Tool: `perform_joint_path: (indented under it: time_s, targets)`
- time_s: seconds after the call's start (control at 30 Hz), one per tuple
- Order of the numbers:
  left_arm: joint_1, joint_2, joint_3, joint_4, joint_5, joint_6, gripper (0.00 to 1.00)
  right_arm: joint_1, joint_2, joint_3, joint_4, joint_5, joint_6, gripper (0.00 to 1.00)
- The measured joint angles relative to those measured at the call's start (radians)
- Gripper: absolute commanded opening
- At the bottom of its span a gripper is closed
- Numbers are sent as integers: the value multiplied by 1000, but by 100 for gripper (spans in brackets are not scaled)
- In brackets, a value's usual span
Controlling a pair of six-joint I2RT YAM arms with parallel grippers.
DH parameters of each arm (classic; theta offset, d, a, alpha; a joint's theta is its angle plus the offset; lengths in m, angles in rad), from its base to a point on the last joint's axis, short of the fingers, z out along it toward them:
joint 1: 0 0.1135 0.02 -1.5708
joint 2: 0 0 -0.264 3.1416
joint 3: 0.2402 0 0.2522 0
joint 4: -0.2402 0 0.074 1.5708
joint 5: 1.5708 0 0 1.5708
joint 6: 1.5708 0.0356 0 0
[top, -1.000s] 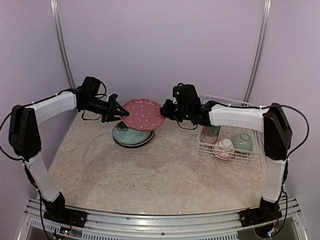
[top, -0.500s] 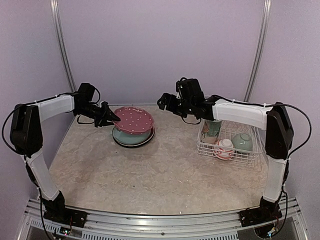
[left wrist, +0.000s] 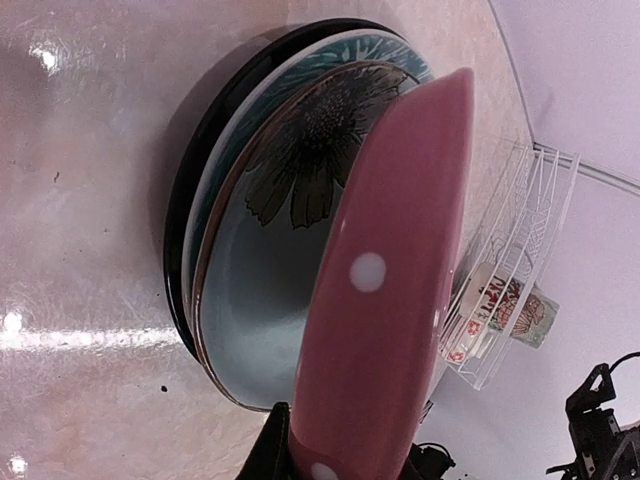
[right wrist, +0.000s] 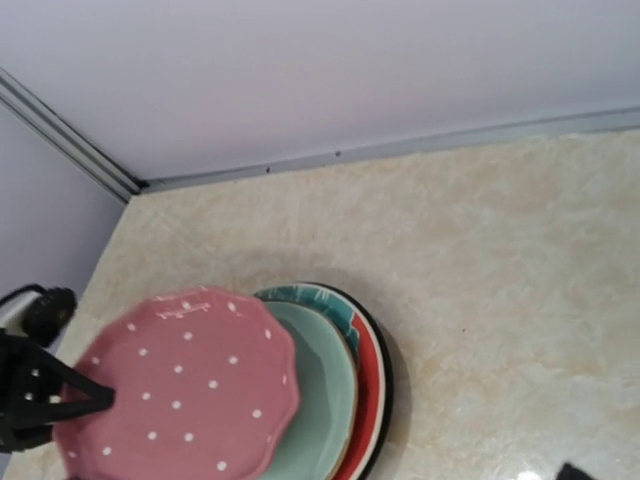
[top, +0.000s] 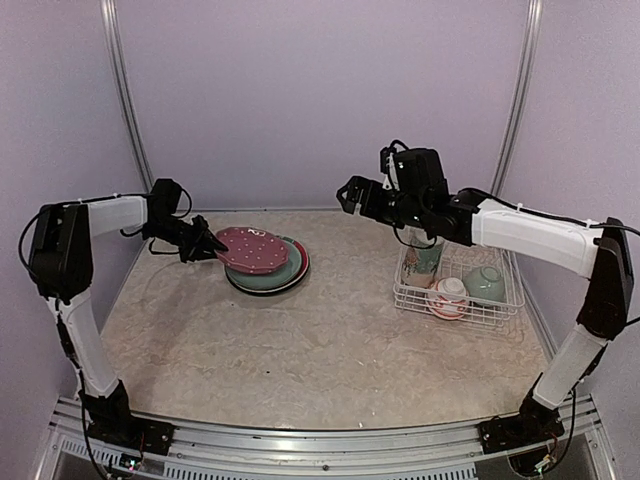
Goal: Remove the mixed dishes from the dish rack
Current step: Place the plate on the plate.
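The left arm (top: 100,215) is stretched low over the table (top: 300,350) from 9 o'clock, forearm nearly level. The left gripper (top: 205,244) is clamped on the 9 o'clock rim of the pink plate (top: 252,249). This plate is glossy ceramic, scalloped at the edge and dotted with white. It is held tilted over a stack at about 10 o'clock on the beige, veined, shiny tabletop. Whether its lower edge touches the stack cannot be told.

In the stack a smooth light teal plate (right wrist: 325,395) lies on a floral plate (right wrist: 367,390) banded in red and teal with a black rim.

The right arm (top: 520,228) is raised and reaches toward 11 o'clock. The right gripper (top: 352,193) is held high, well apart from the plates; it is wide open.

At 3 o'clock stands the dish rack (top: 410,297), a white wire grid with low sides. A tall patterned mug (top: 423,257), a round white-pink bowl (top: 449,297) and a mint-green bowl (top: 487,283) are seen inside it.
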Motion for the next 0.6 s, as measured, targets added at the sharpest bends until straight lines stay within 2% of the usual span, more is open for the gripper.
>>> perform_joint_path:
  time_s: [0.6]
  targets:
    - [-15, 97, 65, -18, 13, 1, 1, 8, -154, -90, 35, 37, -28, 100]
